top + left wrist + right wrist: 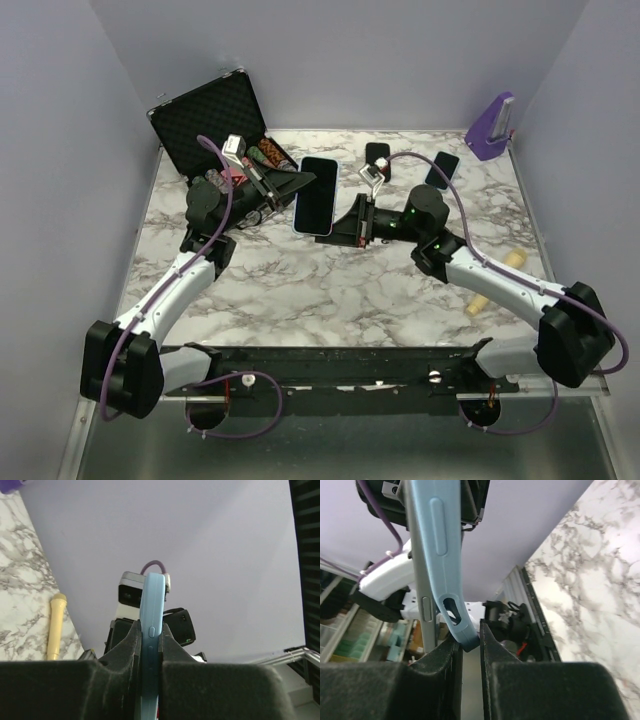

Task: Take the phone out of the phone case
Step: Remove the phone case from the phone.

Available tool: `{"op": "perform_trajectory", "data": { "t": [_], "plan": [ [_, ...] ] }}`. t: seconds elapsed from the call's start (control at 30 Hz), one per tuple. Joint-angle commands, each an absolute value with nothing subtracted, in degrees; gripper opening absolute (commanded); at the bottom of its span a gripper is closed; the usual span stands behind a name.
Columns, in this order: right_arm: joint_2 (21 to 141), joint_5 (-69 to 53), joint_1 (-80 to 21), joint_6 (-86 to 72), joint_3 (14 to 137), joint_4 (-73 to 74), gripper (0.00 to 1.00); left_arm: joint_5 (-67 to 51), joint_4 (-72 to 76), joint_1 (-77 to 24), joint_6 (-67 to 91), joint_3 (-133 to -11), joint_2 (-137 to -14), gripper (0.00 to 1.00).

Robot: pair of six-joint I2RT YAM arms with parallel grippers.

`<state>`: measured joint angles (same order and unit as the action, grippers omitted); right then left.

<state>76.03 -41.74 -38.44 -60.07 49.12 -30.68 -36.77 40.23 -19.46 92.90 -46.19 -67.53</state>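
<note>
A phone (pixel 316 195) with a dark screen sits in a light blue case and is held up above the table's back middle, between both grippers. My left gripper (pixel 297 183) is shut on its left edge. In the left wrist view the case (pixel 152 605) stands edge-on, clamped between the fingers of the left gripper (pixel 150 635). My right gripper (pixel 338 228) is at the lower right corner. In the right wrist view the case's corner (pixel 455 615) is bent away from the phone's grey side (pixel 422 580) and sits between the tips of the right gripper (pixel 470 642).
An open black foam-lined box (pixel 215 120) with small items stands at the back left. A purple object (pixel 492 125) is at the back right. A second dark phone (pixel 443 168) and a small black item (pixel 378 153) lie behind the arms. A cream cylinder (pixel 495 280) lies on the right.
</note>
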Motion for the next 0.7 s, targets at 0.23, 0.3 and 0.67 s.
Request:
{"op": "perform_trajectory", "data": {
  "t": [0.23,0.3,0.67],
  "plan": [
    [73.04,-27.77,-34.37,-31.66,53.96,1.46,0.43,-41.93,23.15,-23.91,82.82,-54.3,-62.05,0.0],
    [72.34,-28.3,-34.37,-27.97,53.97,6.66,0.54,-40.26,19.09,-22.68,78.59,-56.42,-62.4,0.0],
    [61.0,-27.69,-34.28,-30.13,49.83,6.77,0.73,-35.42,17.75,-19.51,74.97,-58.18,-65.39,0.0]
  ]
}}
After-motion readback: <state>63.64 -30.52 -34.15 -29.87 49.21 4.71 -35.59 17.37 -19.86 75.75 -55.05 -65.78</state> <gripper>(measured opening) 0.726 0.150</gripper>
